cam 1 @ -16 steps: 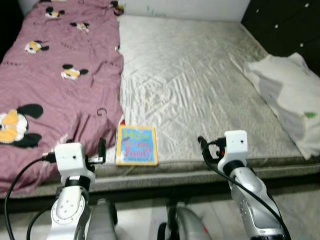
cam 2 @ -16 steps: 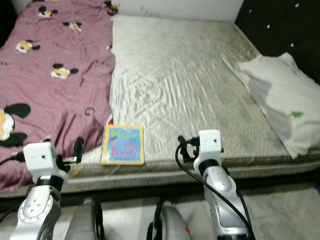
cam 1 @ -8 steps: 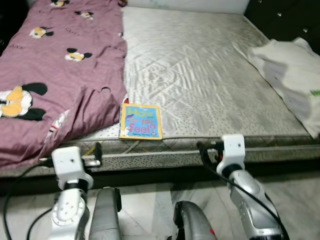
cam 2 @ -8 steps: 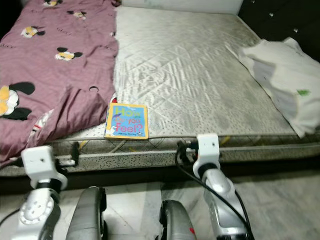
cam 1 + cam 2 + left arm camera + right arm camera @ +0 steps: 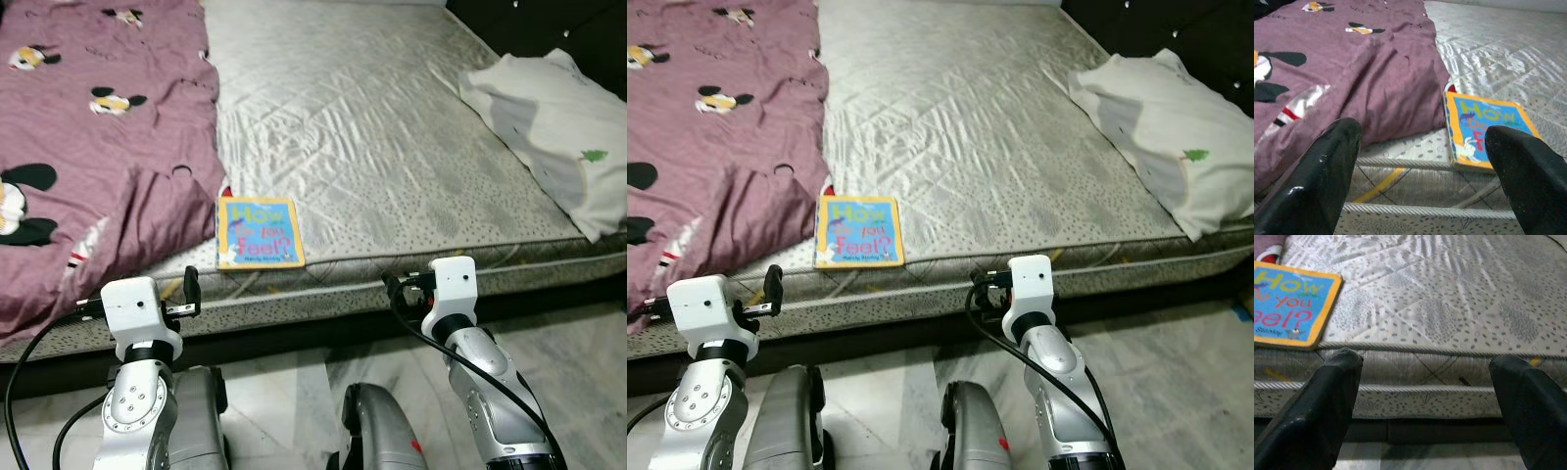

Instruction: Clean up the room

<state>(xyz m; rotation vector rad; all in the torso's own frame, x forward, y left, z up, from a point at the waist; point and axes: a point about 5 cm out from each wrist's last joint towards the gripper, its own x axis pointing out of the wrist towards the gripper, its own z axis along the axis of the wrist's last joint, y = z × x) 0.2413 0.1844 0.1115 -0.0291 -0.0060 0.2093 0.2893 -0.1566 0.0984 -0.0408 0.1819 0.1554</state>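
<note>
A yellow-edged children's book (image 5: 259, 233) with a blue cover lies flat on the grey mattress (image 5: 372, 147), near its front edge and next to the hem of the purple blanket (image 5: 88, 166). My left gripper (image 5: 190, 294) is held low in front of the bed's side, below and left of the book, and stands open with nothing in it. The left wrist view shows the book (image 5: 1484, 127) beyond its spread fingers (image 5: 1327, 171). My right gripper (image 5: 393, 287) is also open and empty, facing the mattress edge to the right of the book (image 5: 1288, 303).
The purple blanket with cartoon mice covers the left half of the bed. A white pillow (image 5: 549, 127) lies at the right edge. Pale marble floor (image 5: 294, 392) runs along the bed's front. Dark furniture (image 5: 549, 29) stands at the far right.
The whole picture has shifted as the camera moved; the bed's front edge now sits higher in view. Both grippers stay open and empty, now in front of the bed's side.
</note>
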